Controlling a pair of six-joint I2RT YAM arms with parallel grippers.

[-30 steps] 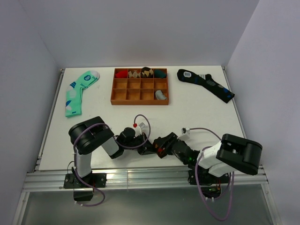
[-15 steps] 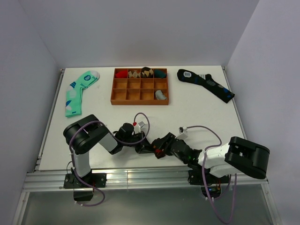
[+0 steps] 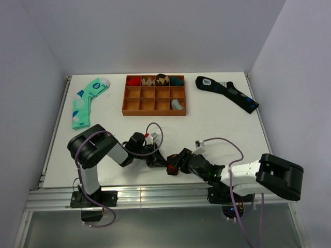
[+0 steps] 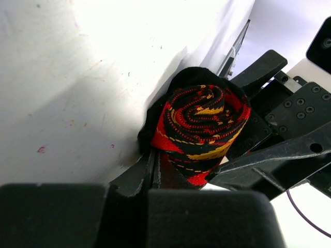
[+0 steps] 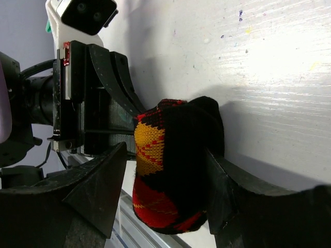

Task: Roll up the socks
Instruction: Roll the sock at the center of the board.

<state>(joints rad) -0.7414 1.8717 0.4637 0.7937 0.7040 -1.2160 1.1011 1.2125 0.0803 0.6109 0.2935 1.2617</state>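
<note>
On the left, the left gripper point(image 4: 153, 169) is seen clenched tight, its tips run in under the argyle sock point(image 4: 199, 126), and a layer of the cloth appears to be nipped between them. The sock is found near the front edge of the table point(image 3: 222, 129), between the two arms, wound into a tight spiral with a small black flap loose at its side. To the right, the right gripper point(image 5: 165, 155) is set astride the roll with jaws spread: one finger is laid against the black side and the other is held just clear, so nothing is gripped by it. The rolling is judged all but done, and the release is the step in hand. Next, the left tips would have to be drawn out along the roll's axis without the coil being pulled loose
</note>
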